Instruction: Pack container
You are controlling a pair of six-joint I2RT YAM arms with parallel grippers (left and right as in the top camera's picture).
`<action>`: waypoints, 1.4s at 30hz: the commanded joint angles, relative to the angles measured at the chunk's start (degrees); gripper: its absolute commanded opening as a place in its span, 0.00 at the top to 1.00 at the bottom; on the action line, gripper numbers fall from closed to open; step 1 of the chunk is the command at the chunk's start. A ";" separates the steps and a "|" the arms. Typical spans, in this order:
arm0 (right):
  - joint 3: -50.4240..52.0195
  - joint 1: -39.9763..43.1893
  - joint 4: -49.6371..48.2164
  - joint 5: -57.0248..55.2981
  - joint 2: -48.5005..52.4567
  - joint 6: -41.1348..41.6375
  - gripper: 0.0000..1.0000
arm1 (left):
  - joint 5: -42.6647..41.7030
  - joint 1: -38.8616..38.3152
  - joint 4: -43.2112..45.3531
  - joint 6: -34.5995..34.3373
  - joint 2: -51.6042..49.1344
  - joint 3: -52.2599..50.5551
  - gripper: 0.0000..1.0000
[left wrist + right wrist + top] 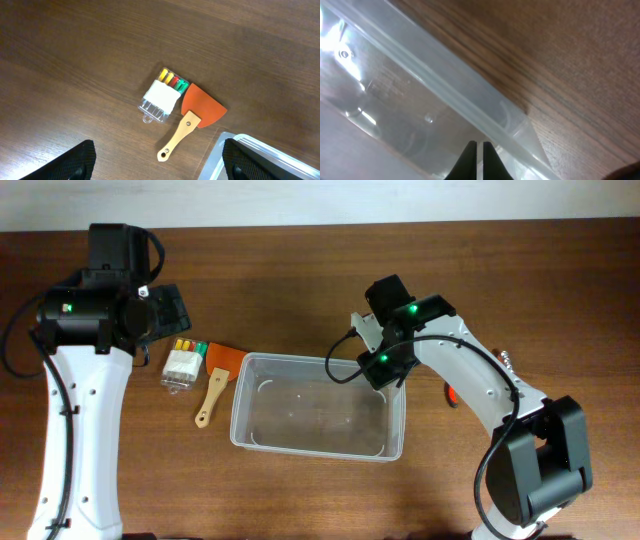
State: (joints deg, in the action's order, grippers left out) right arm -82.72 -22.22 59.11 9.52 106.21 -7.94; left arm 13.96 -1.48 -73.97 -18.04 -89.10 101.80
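The clear container [240,418] sits at the table's middle with nothing in it. Its corner shows in the left wrist view [265,152] and its rim in the right wrist view [435,85]. My right gripper [373,370] is at the container's far right corner, and its fingers [477,160] are shut on nothing, just inside the thin clear wall. My left gripper [165,308] hangs open and empty [157,165] above the table, left of the container. Below it lie a pack of coloured markers [183,364] [162,95] and a scraper with an orange blade and wooden handle [216,385] [192,117].
A small red-orange object [450,393] peeks out beside the right arm, right of the container. The markers and scraper lie close together just off the container's left end. The table is dark wood.
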 commanded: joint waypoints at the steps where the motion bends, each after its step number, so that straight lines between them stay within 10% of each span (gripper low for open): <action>1: -0.96 -0.22 -0.92 -1.88 0.46 0.35 0.93 | -0.55 0.15 -0.24 -0.79 0.04 0.57 0.17; 36: -2.73 -0.31 -3.21 -3.74 -4.39 6.43 0.91 | -1.03 0.15 -0.66 -0.76 0.04 0.57 0.13; 39: -6.56 0.15 0.24 -5.14 -9.57 7.52 0.73 | -1.01 0.15 -0.68 -0.76 0.04 0.57 0.07; 41: -9.16 1.18 2.69 -8.70 -13.03 10.23 0.43 | -1.03 0.15 -0.68 -0.76 0.04 0.57 0.01; 42: -10.38 2.05 4.00 -10.49 -14.67 11.74 0.05 | -1.01 0.15 -0.68 -0.76 0.04 0.57 0.01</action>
State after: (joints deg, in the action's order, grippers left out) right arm -87.24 -21.87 61.32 3.49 100.31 -0.86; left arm 13.43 -1.48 -74.43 -18.31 -89.10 101.80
